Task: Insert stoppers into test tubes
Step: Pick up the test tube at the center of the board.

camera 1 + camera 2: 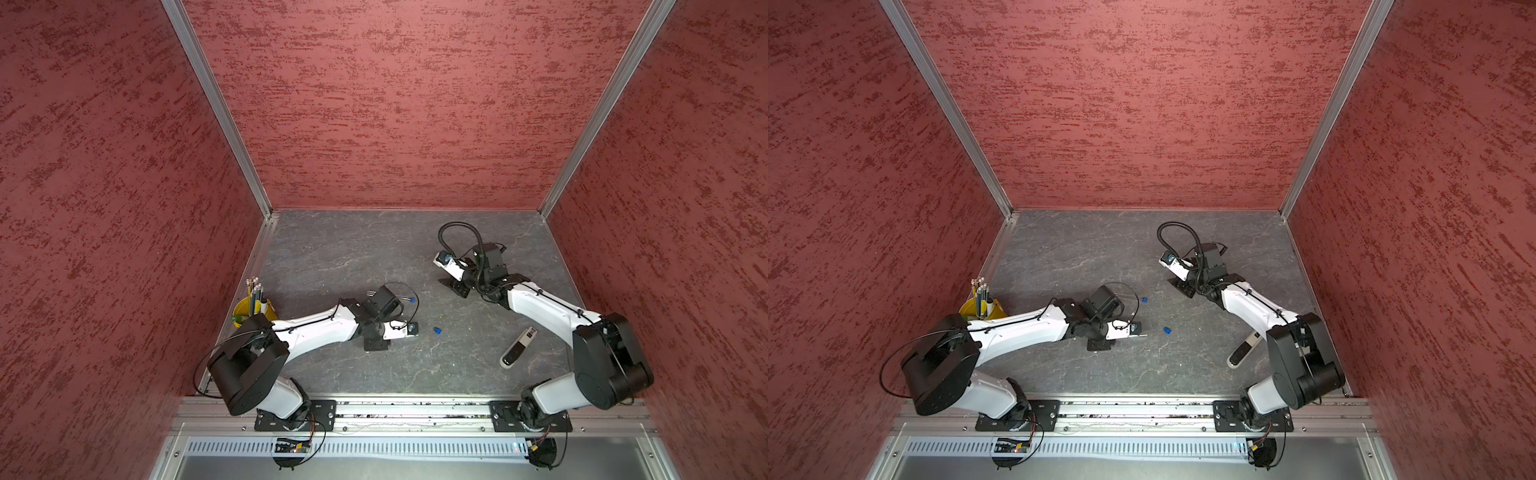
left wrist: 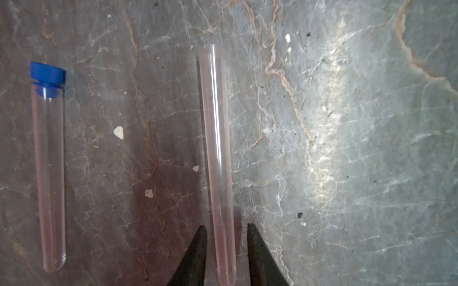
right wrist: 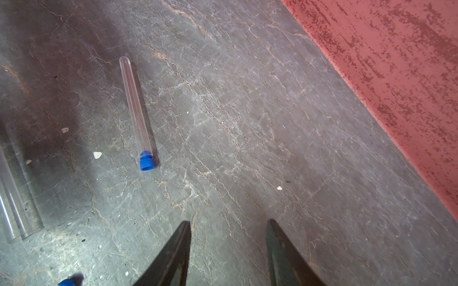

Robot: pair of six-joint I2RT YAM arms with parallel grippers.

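The step in hand appears to be securing the open test tube [image 2: 216,148] so that the loose stopper [image 1: 436,331] can go in. The left end effector [image 2: 225,225] straddles this tube's rounded closed end, its jaws narrowly apart with a sliver of worktop [image 1: 332,257] showing on each side. Whether the pads actually clamp the glass cannot be told. Gripping near the closed end seems sound, since it leaves the mouth free. The squeeze should be light, because thin glass may crack or roll out. The tube should be kept level with its mouth turned toward the right arm. The right end effector [image 3: 230,220] hovers with its jaws apart and empty, well away from the loose stopper. It would do best to take that stopper by the wide cap, narrow end leading, and push along the tube's axis. The other test tube [image 2: 48,173] lies on the worktop with its stopper [image 2: 48,73] seated. In both top views the left wrist covers most of the open tube. The right wrist view crops that tube and the loose stopper at its edges. Which way the loose stopper faces is too small to read, and whether the open tube is lifted is unclear.
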